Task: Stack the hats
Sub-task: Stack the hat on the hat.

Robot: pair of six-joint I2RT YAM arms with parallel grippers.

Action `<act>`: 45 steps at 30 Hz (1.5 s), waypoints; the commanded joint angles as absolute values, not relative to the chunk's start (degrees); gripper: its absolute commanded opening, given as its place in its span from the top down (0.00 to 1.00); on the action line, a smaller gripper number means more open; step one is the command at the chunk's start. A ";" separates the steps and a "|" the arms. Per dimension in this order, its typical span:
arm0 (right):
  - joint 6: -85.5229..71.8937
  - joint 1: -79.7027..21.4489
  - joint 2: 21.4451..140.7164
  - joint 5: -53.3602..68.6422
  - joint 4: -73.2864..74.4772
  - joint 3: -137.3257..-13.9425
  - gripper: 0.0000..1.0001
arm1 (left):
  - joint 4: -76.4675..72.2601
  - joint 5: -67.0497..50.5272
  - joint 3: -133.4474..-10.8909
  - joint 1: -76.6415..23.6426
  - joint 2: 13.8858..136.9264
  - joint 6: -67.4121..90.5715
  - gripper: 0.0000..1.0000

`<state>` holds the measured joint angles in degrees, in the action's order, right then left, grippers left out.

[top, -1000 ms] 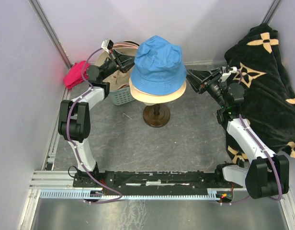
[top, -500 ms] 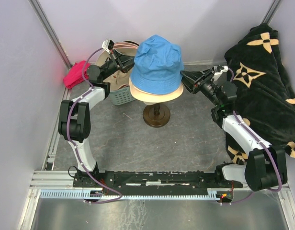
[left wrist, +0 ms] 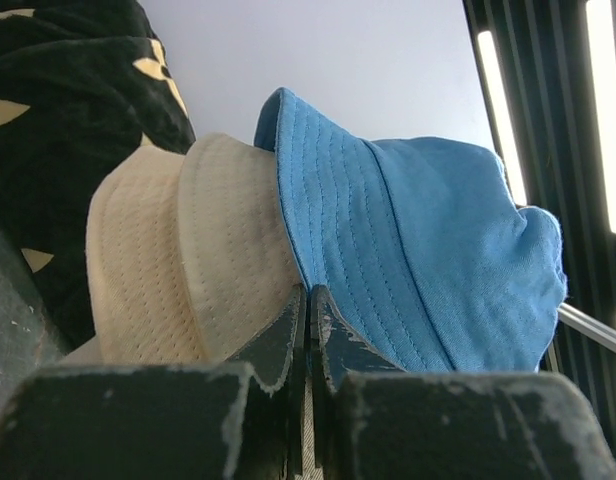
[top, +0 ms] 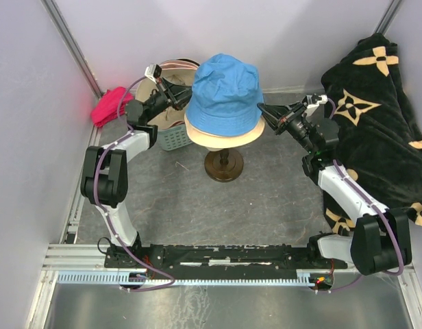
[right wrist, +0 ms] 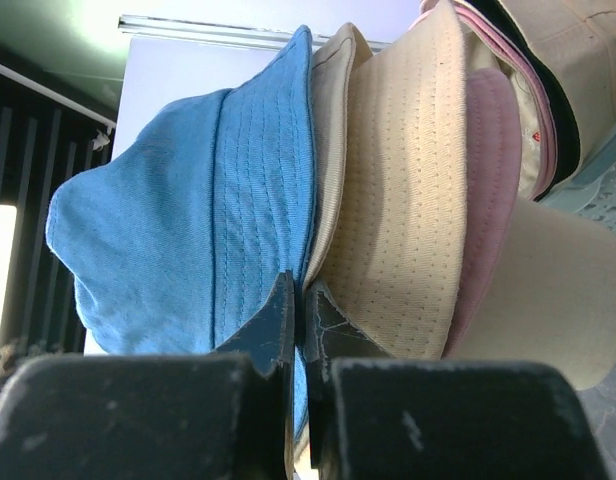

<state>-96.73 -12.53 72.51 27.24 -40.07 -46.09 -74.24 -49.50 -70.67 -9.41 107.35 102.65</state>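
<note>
A blue hat (top: 225,86) tops a cream hat (top: 222,141) on a dark wooden stand (top: 223,164) at the back centre. My left gripper (top: 186,103) is shut at the blue hat's left brim. In the left wrist view its tips (left wrist: 308,292) pinch where the blue brim (left wrist: 418,260) meets the cream one (left wrist: 188,260). My right gripper (top: 261,110) is shut on the right brim. The right wrist view shows blue fabric (right wrist: 178,210) running between those jaws (right wrist: 300,285), with the perforated cream brim (right wrist: 408,200) and a pink hat (right wrist: 488,180) beside it.
A pale green basket (top: 171,139) stands left of the stand behind my left arm, with more hat brims (top: 178,65) above it. A magenta cloth (top: 109,106) lies by the left wall. A large black cloth with beige flowers (top: 379,116) fills the right side.
My right gripper moved left to the blue hat's right brim and shut on it. The left gripper stayed shut and shifted slightly down along the left brim.
</note>
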 commanded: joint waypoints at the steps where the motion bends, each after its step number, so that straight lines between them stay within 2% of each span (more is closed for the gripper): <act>1: -94.57 -12.92 70.83 27.60 -39.11 -43.52 0.98 | -72.86 -52.64 -65.87 -9.58 105.44 95.77 0.97; 24: -90.20 -12.52 72.05 28.22 -32.70 -39.87 0.98 | -64.65 -51.34 -56.92 -9.86 102.31 86.47 0.97; 43: -87.54 -12.57 70.85 28.20 -31.86 -41.04 0.98 | -68.06 -51.99 -56.25 -10.96 103.41 88.68 0.97; 45: -86.13 -12.57 70.45 28.39 -31.57 -42.26 0.93 | -69.93 -52.24 -56.91 -10.92 103.82 90.40 0.96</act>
<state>-92.44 -12.56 70.28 25.98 -41.19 -42.50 -74.15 -43.16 -59.18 -10.74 100.44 92.51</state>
